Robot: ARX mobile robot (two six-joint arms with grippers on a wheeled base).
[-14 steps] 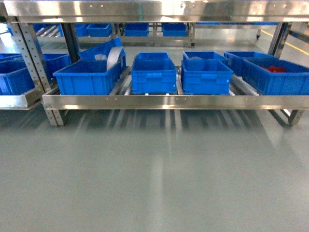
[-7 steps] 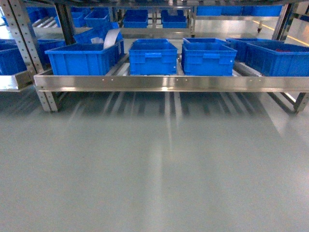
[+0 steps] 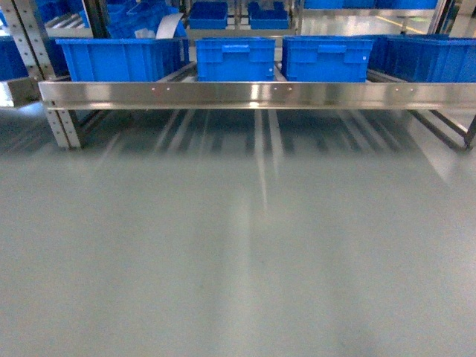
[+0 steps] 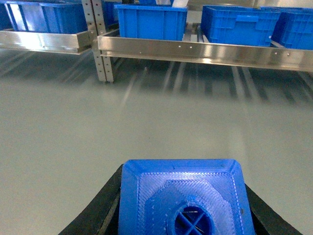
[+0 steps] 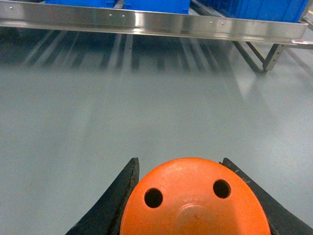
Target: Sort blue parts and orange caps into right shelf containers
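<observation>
In the left wrist view a bright-blue part (image 4: 182, 193) with a round stud sits between two black fingers (image 4: 105, 203), and my left gripper (image 4: 183, 205) is shut on it above the grey floor. An orange cap (image 5: 195, 203) with two small holes in its flat top fills the bottom of the right wrist view, with my right gripper (image 5: 193, 196) shut on it. Large blue crates (image 3: 235, 58) stand in a row on the low steel shelf (image 3: 253, 93) ahead, some way off from both grippers. Neither gripper shows in the head view.
More blue crates (image 3: 119, 58) (image 3: 326, 58) (image 3: 431, 58) stand along the shelf's roller bed, and one at the left holds a curled white sheet (image 3: 168, 24). A second rack (image 4: 44, 40) adjoins on the left, with steel legs (image 3: 63, 126) between. Bare grey floor (image 3: 238, 245) lies in front.
The shelf and its crates have risen in the head view and are seen from lower down and a little closer. The crates' insides no longer show.
</observation>
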